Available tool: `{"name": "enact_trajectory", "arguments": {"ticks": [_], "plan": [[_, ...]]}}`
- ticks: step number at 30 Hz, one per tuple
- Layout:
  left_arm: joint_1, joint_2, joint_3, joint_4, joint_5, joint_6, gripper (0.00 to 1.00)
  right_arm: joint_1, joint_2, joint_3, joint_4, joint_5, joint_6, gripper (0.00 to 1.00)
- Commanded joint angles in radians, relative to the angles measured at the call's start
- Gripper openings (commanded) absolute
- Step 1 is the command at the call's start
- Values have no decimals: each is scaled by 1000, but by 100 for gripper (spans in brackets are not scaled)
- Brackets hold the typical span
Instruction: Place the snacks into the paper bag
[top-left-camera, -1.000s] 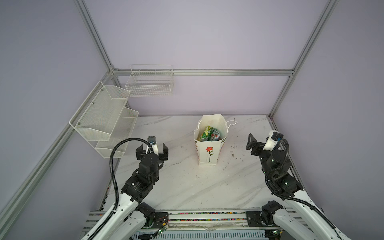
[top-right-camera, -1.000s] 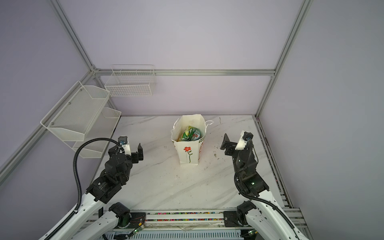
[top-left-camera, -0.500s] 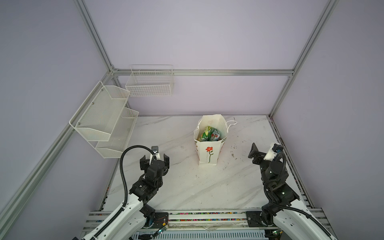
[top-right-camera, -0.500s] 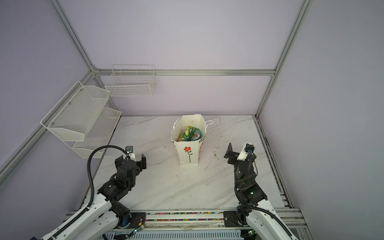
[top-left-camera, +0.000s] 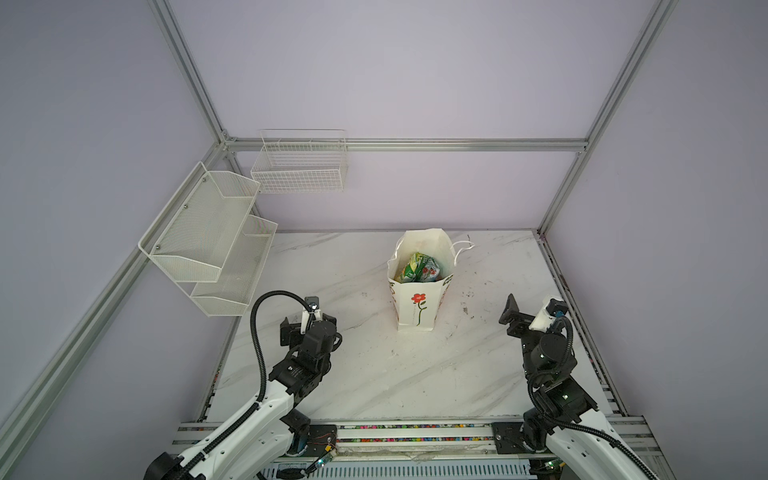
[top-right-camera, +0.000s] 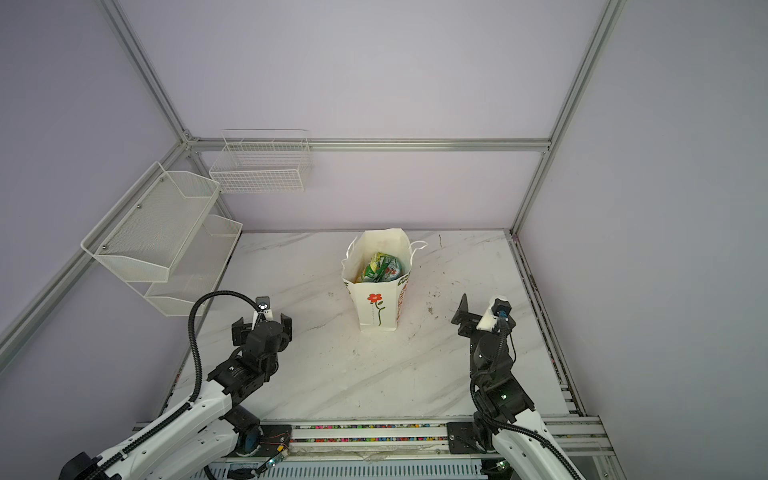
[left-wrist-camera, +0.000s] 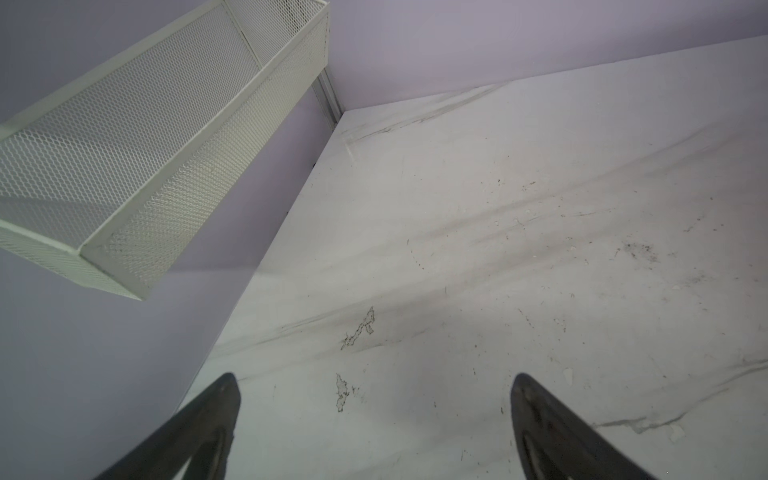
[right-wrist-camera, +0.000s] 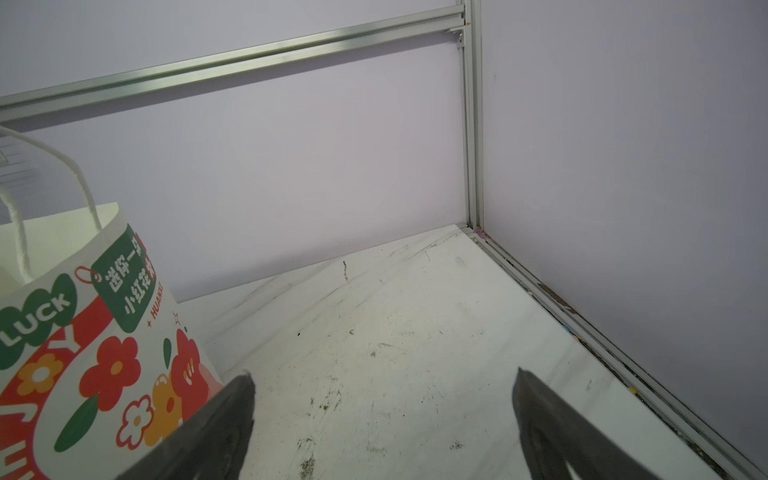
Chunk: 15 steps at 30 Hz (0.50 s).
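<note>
1. Mid-frame in both top views: white paper bag (top-left-camera: 417, 309) (top-right-camera: 376, 309) (right-wrist-camera: 83, 353) printed with a red flower, upright on the white marble-look bench (top-left-camera: 374, 386). Long axis vertical, mouth open to the ceiling.
2. Inside that mouth: glossy green, yellow and red snacks (top-left-camera: 419, 269) (top-right-camera: 380, 268), heaped below the rim, too bunched to count. No loose packet visible anywhere on the bench.
3. Lower left of a top view: black left pincer (top-left-camera: 309, 332) (left-wrist-camera: 374, 378), released, jaws spread wide, grasping nothing. Only bare bench between its fingers in the left wrist view, no bag in sight there.
4. Lower right of a top view: black right pincer (top-left-camera: 525, 318) (right-wrist-camera: 383, 374), likewise spread and empty. In the right wrist view, the bag's printed side wall shows just beside one finger, not between the two.
5. Key relation: bag to the right and slightly up the frame from the left pincer, and to the left and slightly up from the right pincer. Well apart from both, roughly midway. Right pincer judged the better aimed, pointing just past the bag's side.
6. Task judged finished or nearly so, with nothing left lying out to pick. Any further drop best made straight down through the mouth, along the vertical axis.
7. Upper left of the frame: white mesh shelves (top-left-camera: 208, 232) and a white wire basket (top-left-camera: 299, 170) on the walls, no part of the task.
</note>
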Motion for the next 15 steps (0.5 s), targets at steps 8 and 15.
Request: {"name": "enact_trajectory", "arguments": {"ticks": [8,15], "plan": [[-2,-16,-106,110,-8,-24,100,-4,22,-71,73,80,50,97],[-2,19,-89,103,-30,-29,100,-4,44,-119,141,73,31,97]]}}
